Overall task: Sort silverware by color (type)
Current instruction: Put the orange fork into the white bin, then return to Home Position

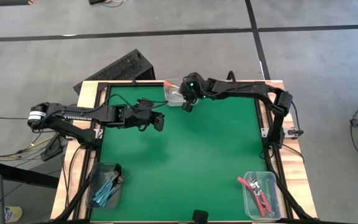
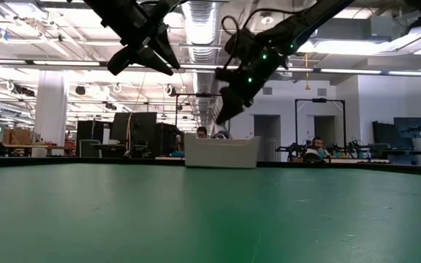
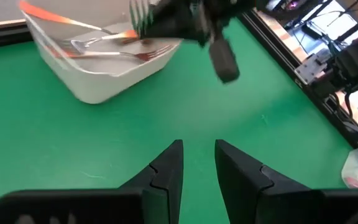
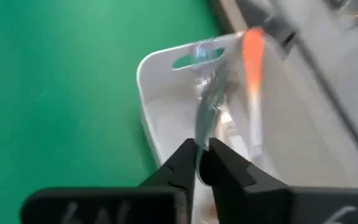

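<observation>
Green table felt carries a clear bin (image 1: pixel 174 93) at its far edge, where the right claw (image 4: pixel 202 163) pinches a light, stiff, slippery fork (image 4: pixel 209 115) by its neck, left claw (image 3: pixel 197 163) slightly parted, empty.

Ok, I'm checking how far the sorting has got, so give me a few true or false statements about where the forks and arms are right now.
1. The bin at the table's far edge holds orange-handled forks. True.
2. The right gripper is over the red-handled forks. False: it is at the far bin; the red-handled forks lie in the near right bin.
3. The blue-handled forks lie in the near left bin. True.
4. The left gripper grips a fork. False: its jaws stand apart over bare green mat with nothing between them.
5. Forks lie loose in the middle of the mat. False: none shows there.
</observation>
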Controlling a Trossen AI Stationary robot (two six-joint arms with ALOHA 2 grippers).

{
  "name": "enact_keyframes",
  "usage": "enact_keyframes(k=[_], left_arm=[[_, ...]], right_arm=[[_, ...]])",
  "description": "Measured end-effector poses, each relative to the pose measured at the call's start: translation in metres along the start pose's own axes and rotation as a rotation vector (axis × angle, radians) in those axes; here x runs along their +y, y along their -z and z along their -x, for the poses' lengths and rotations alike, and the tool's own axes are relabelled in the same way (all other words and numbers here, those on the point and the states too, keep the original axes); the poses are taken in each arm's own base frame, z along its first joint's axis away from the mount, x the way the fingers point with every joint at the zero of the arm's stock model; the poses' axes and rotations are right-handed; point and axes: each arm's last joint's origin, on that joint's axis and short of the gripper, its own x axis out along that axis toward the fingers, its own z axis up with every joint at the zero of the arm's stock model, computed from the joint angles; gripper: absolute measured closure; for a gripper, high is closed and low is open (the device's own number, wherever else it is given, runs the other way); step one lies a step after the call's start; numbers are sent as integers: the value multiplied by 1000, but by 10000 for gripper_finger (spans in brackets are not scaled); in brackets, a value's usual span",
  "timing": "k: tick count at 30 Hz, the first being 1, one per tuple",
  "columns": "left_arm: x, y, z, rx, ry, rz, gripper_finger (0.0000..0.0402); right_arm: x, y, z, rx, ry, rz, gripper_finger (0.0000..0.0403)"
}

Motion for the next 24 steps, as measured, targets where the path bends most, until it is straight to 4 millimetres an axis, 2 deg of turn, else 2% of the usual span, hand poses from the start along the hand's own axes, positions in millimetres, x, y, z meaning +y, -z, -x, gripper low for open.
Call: enact_keyframes(k=[5,11,14,18,21,24], left_arm=[[1,-1,0,-36,-33,-5,322],[1,-2,0,-55,-47,-6,322],[1,-2,0,-47,-39,-6,322],[0,-4,6,-21,13,-22,322],[0,-9,20,-39,62,-56,322],[0,-15,43,-97,112,-150,322]], right_arm=[[3,2,1,14,-9,-55,283],[0,-11,27,-53,2,-147,193],[-4,-18,48,-102,6,-225,165],[-9,-28,84,-186,-66,-352,156],[-10,-33,110,-254,-195,-424,155],[-5,-43,137,-365,-376,-386,157]])
